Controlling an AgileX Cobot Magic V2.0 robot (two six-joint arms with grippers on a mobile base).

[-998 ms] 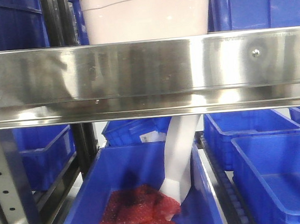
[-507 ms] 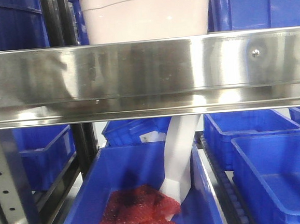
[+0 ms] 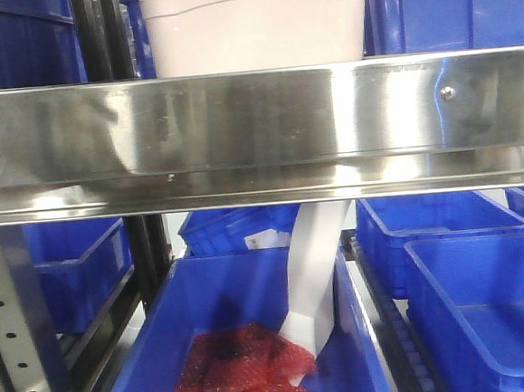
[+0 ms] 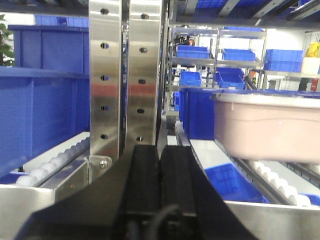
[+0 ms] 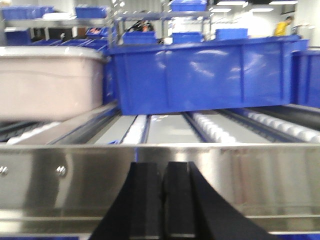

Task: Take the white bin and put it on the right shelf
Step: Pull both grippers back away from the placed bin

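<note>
My left gripper (image 4: 160,165) is matte black; two flat, straight-edged fingers (image 4: 142,180) flare out below into broad curved shoulders; a thin dark cable loops at its base; my right gripper (image 5: 162,185) has the same black, smooth fingers (image 5: 147,200), slightly blurred, on a widening black base.

Left gripper (image 4: 160,172) – black fingers pressed together, nothing between – facing perforated steel uprights (image 4: 125,75); white bin (image 4: 267,127) on rollers, right.
</note>
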